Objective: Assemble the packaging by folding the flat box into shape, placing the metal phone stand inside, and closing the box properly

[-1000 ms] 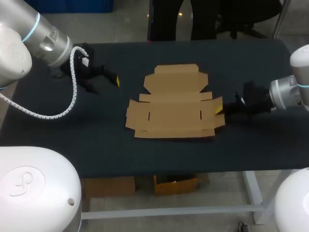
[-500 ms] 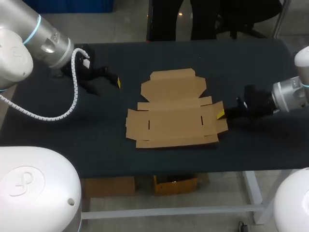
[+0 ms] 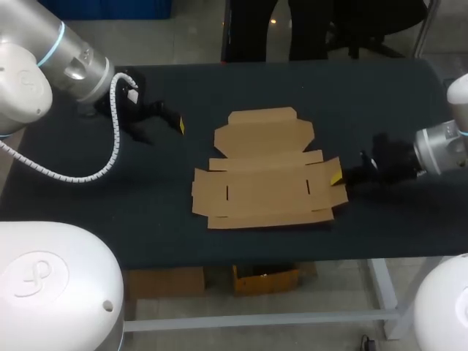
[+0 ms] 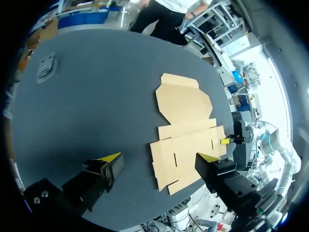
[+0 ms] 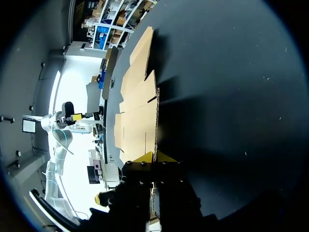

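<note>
The flat box [image 3: 265, 191] lies unfolded at the middle of the table [image 3: 95, 208]. The right gripper [image 3: 337, 178] pinches its right flap between narrow jaws (probably to steady or drag it). The left gripper [image 3: 164, 123] hangs near the far-left corner, jaws wide, empty.

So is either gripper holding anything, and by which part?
The right gripper is shut on the box, pinching the end flap nearest it. The left gripper is open, holding nothing.
</note>
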Motion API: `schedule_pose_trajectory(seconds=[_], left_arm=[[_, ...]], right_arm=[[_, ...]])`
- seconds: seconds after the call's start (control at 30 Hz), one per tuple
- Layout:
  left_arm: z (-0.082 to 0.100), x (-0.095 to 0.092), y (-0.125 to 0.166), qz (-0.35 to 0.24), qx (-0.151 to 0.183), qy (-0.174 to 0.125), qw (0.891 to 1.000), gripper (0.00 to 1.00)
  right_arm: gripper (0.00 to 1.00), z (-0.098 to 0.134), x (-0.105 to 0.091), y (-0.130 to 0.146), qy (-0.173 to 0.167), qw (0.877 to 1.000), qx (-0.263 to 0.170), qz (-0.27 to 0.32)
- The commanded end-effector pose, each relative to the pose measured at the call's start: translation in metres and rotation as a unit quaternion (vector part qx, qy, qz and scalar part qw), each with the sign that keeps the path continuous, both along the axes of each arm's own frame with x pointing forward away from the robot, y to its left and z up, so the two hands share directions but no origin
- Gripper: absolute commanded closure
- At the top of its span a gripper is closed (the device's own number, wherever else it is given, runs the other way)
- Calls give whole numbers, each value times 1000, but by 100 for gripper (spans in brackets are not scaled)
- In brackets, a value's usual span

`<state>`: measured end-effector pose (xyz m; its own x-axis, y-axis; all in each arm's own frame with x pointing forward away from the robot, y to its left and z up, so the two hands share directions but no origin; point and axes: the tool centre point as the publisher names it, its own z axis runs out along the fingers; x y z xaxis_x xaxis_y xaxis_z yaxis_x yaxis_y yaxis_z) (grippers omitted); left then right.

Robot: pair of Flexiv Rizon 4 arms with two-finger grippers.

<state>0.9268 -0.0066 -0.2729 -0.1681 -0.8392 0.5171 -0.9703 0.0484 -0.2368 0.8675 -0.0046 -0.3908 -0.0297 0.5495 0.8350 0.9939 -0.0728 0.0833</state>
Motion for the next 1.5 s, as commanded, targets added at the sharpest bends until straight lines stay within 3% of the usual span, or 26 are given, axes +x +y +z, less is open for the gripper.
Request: schedule_pose_trajectory(seconds=[0.03,0.13,0.17,0.27,0.93,1.33,1.5], left_arm=[[1,-1,-1,2,2,-1,1000,0],[2,-2,-1,1,2,-1,1000,0],[2,-2,-1,1,2,-1,1000,0],[2,-2,-1,1,2,-1,1000,0],[1,-3,-2,4,3,-3,1000,0],[4,-13,-3,34,45,8,998,0],[5,-24,-1,40,37,23,998,0]], right_arm=[[100,2,-6,-1,-3,1000,-2,-3],[100,2,-6,-2,-2,1000,-3,-4],[81,2,-7,-2,-1,1000,-4,-4],[0,3,-6,-4,0,1000,-7,-6],[0,33,-1,-31,-22,996,-89,-6],[0,52,7,-51,-6,988,-155,-25],[0,63,8,-62,4,986,-166,-31]])
